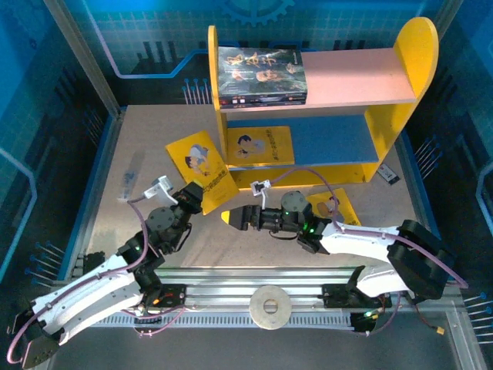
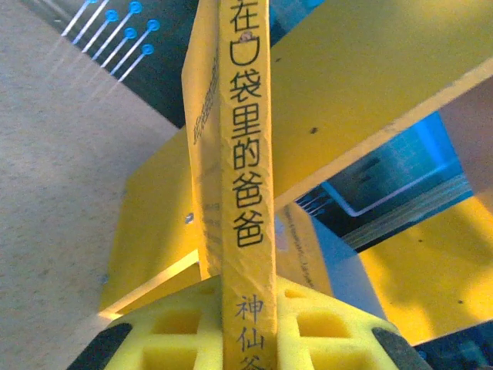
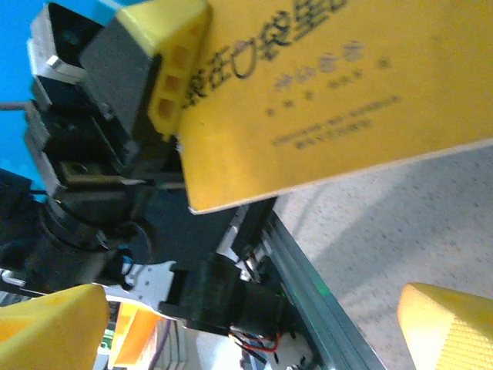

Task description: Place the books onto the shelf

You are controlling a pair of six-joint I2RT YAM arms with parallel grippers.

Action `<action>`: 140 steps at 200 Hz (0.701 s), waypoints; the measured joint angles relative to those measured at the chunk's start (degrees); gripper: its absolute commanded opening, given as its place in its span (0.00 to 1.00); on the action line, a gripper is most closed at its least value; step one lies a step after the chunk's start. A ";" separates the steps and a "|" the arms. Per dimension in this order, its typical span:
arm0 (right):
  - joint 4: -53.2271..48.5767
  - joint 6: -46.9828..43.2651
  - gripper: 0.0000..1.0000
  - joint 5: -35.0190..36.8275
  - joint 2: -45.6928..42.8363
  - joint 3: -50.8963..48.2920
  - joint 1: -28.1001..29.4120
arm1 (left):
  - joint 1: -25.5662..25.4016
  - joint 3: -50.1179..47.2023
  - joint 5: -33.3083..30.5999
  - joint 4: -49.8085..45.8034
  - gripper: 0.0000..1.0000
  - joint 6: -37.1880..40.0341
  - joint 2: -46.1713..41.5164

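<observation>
our left claw (image 1: 197, 193) is clamped tight on the near edge of a thin yellow book (image 1: 199, 162), and in the left wrist view its spine (image 2: 246, 193) runs straight up between the yellow pads (image 2: 181, 324). this book sits just left of the shelf (image 1: 412, 62), close to the near end of its left side panel; we cannot tell whether it touches the panel. our right claw (image 1: 231, 219) points left toward that book, and in the right wrist view its fingers (image 3: 50, 327) stand wide apart with nothing between them, the book's cover (image 3: 347, 92) just beyond them. on the shelf's pink upper board a dark book (image 1: 260, 75) lies flat at the left end, and a second yellow book (image 1: 260, 146) lies flat at the left of the blue lower board. a third yellow book (image 1: 343, 208) lies on the desk (image 1: 146, 131) near the shelf's front, partly under our right arm.
</observation>
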 measured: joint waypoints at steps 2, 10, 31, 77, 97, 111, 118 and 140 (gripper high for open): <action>0.31 0.11 0.99 0.00 0.11 0.00 0.00 | -0.09 -0.02 0.00 0.55 0.00 0.15 0.09; 1.86 0.92 0.99 -0.02 0.85 0.00 0.00 | -0.35 -0.20 0.15 2.56 0.00 0.35 0.28; 4.87 2.47 0.99 0.00 2.49 -0.28 0.00 | -1.18 -0.24 0.17 6.71 0.00 1.07 0.33; 12.09 6.03 0.96 -0.02 7.76 -0.22 0.00 | -2.80 -0.72 0.11 10.60 0.00 1.18 0.44; 16.22 8.07 0.94 -0.07 11.08 0.20 0.00 | -3.69 -1.07 -0.09 11.15 0.00 1.20 0.55; 19.50 9.51 0.92 -0.28 13.25 0.28 0.07 | -4.02 -1.29 -0.94 11.28 0.00 1.38 0.52; 21.09 10.19 0.91 -0.42 14.16 0.28 0.07 | -4.13 -1.44 -1.46 11.45 0.00 1.40 0.52; 25.31 12.00 0.88 -0.66 16.44 0.26 0.22 | -4.92 -1.81 -3.30 11.65 0.00 1.66 0.42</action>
